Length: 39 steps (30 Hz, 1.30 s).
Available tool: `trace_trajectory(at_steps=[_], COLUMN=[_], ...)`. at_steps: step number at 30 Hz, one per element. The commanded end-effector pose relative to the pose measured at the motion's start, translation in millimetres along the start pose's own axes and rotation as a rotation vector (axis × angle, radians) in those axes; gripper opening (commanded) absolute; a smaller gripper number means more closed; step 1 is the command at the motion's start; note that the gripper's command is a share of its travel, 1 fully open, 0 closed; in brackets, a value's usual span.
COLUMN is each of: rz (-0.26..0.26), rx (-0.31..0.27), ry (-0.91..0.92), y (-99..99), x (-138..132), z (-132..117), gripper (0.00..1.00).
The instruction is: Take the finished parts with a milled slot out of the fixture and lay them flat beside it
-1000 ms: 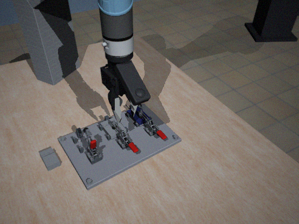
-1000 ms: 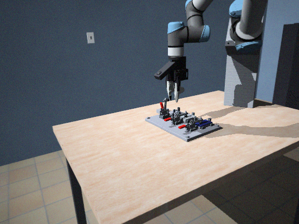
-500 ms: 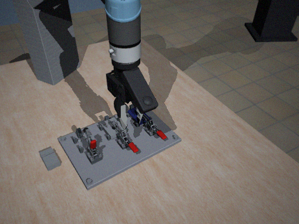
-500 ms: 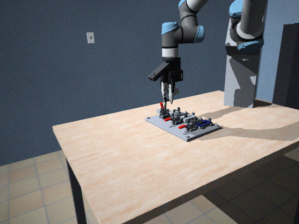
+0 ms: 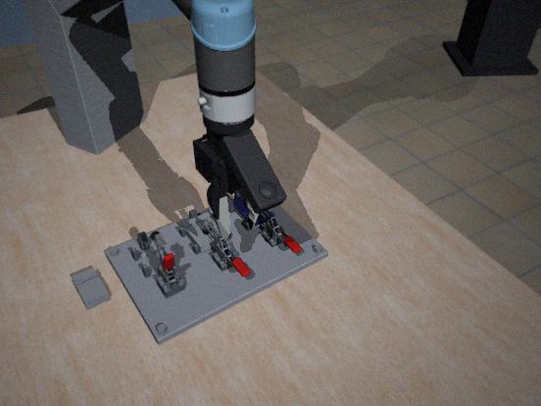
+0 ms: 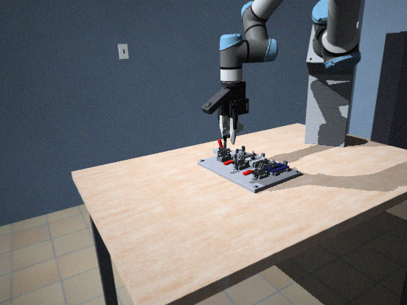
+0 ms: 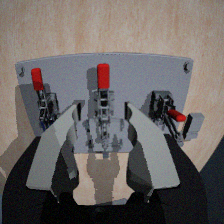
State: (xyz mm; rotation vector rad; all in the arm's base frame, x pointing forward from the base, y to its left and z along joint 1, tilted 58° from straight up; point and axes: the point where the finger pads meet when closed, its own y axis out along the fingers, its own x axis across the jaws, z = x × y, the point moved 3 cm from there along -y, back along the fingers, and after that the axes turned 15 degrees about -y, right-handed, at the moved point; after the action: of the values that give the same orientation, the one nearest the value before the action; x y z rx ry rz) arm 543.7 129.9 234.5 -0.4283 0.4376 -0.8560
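Closest to the wrist camera you have the pincer (image 5: 239, 228) (image 6: 228, 139) (image 7: 102, 103); its fingers stand partly apart, with nothing between them. Below is the fixture plate (image 5: 206, 299) (image 6: 221, 171) (image 7: 135, 70) on the worktop (image 5: 368, 319) (image 6: 166, 214) (image 7: 125, 25). In the top view, one finished part (image 5: 90, 289) (image 7: 194, 126) already lies on the worktop, beside the plate end farther from the right-hand edge. The blue blank (image 5: 241, 208) (image 6: 277, 168) sits in the station nearer that edge. The other finished part seems to be in the middle station; its slot I cannot make out.

The middle red handle (image 5: 241, 267) (image 6: 228, 162) (image 7: 103, 76) lies low, so I judge this clamp is closed. If you pull the part before the handle is raised, it could jam or drag the plate. Please watch also the sideways space: a finger coming down off-centre could strike the clamp linkage, and a wide opening may disturb the blue blank's clamp.

The end effector (image 5: 239, 229) (image 6: 228, 140) (image 7: 102, 103) has moved sideways and lower, nearer the fixture (image 5: 196, 299) (image 6: 241, 180) (image 7: 135, 72).
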Motion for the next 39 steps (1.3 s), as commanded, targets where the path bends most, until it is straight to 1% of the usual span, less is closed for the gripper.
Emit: trace_trajectory(at_steps=[1,12,14,18,22,39], rz=[-0.001,-0.001,-0.001,-0.001,-0.001,-0.001], rx=[0.001,0.001,0.001,0.001,0.001,0.001], ry=[0.0,0.0,0.0,0.0,0.0,0.0], y=[12.9,53.4,53.4,61.7,64.5,64.7], x=[0.2,0.3,0.3,0.3,0.3,0.3], z=[0.4,0.4,0.4,0.5,0.5,0.5], gripper=[0.28,0.28,0.28,0.28,0.28,0.28])
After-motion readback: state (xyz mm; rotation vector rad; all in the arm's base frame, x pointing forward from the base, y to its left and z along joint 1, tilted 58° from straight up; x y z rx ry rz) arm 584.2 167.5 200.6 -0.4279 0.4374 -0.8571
